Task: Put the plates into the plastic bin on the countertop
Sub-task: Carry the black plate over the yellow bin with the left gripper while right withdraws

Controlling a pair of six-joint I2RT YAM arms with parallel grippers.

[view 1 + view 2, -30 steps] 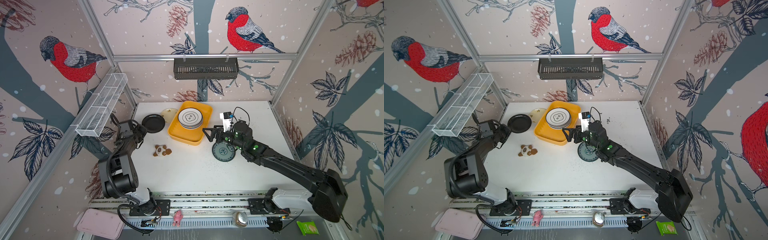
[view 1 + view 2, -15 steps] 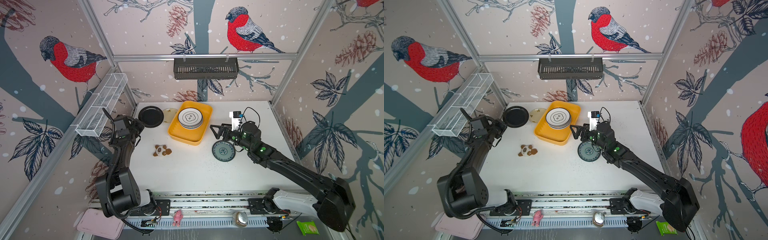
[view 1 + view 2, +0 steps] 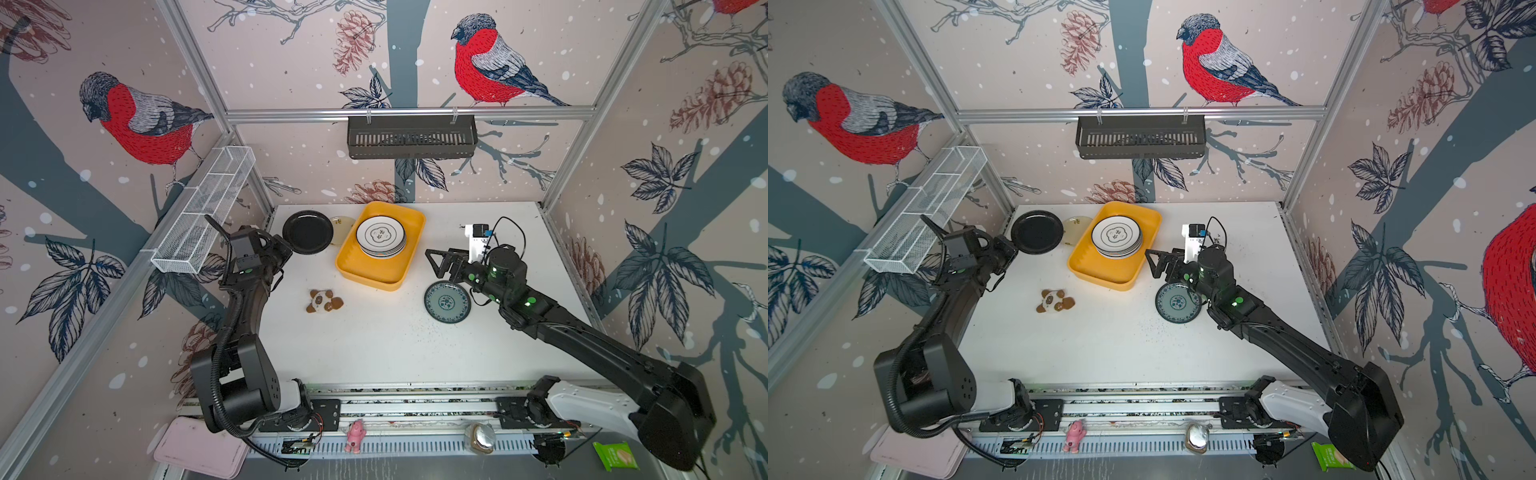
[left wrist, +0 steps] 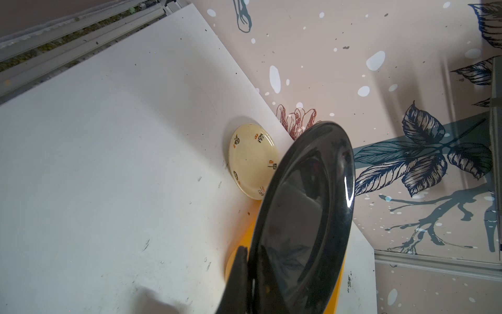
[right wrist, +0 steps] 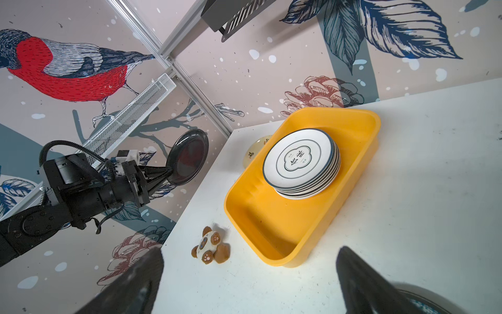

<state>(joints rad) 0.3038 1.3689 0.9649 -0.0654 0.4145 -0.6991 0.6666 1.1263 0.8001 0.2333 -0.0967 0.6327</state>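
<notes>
Top views, left gripper [image 3: 289,251]: clamped on the rim of the black plate [image 3: 308,232], held over the far left corner of the countertop [image 3: 374,345].
Top views, right gripper [image 3: 432,264]: jaws spread wide and empty, near the teal plate [image 3: 447,301], which lies flat beside the plastic bin [image 3: 370,274].
Top views, plastic bin: holds a stack of plates [image 3: 380,236] at its far end; the cream plate [image 3: 343,227] lies just left of it.
Left wrist view: fingers [image 4: 239,271] pinch the tilted black plate's edge; the cream plate lies flat by the wall.
Right wrist view: fingers apart, nothing between; the panda toy [image 5: 210,248] lies near the plastic bin's near corner.
</notes>
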